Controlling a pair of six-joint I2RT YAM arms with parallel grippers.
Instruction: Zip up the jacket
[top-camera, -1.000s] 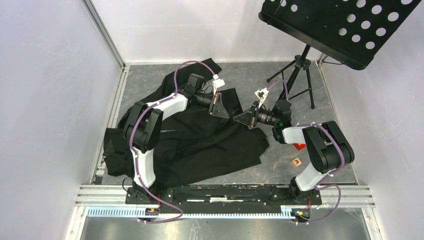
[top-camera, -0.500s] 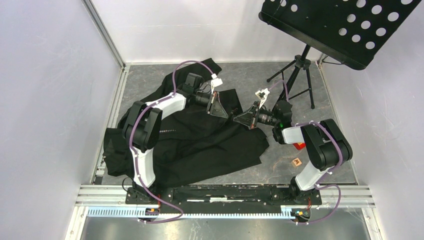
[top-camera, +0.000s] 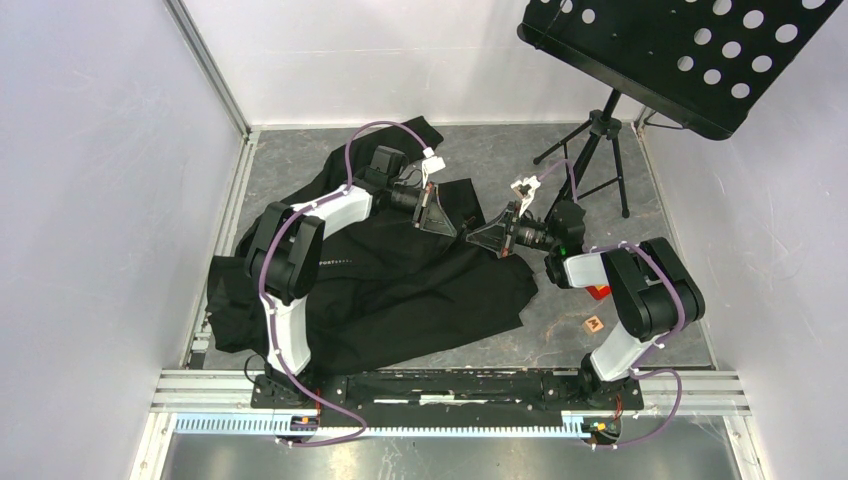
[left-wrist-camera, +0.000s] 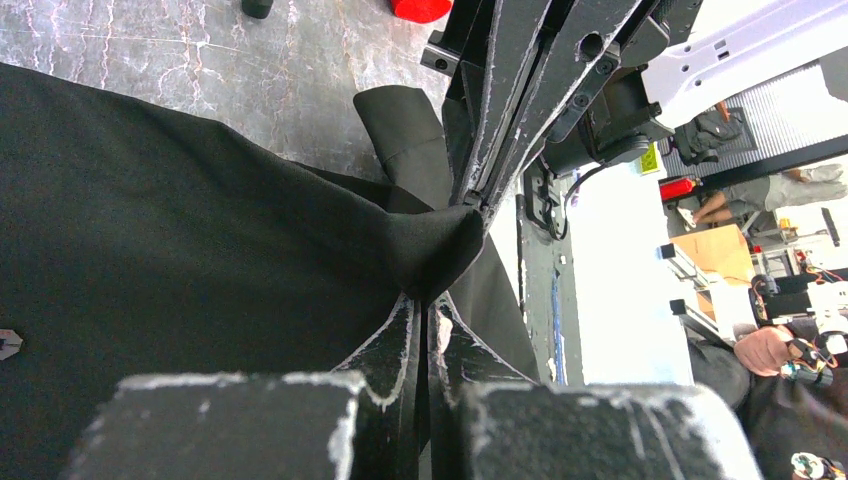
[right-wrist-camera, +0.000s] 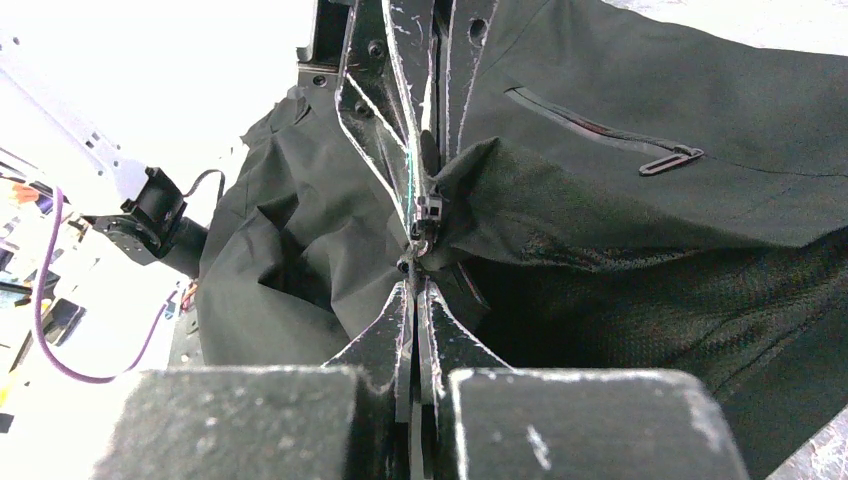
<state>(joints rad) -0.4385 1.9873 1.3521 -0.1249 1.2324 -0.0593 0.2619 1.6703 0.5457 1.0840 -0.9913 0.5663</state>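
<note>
The surface (top-camera: 500, 160) is viewed from high above, well behind the left pincer (top-camera: 452, 230) and right pincer (top-camera: 476, 238). Each is also filmed from close behind by its own wrist camera, looking along its length. The pincers are faced tip to tip, so the jacket (left-wrist-camera: 200, 250) fold between them is shared by all three views.

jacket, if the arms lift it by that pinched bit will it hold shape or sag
Probably sags: the jacket lies creased and bunches into a peak where the left fingers and right fingers pinch it. Likely drags rather than slides, spread wide over the table. Its smooth shell may slip a little.
</note>
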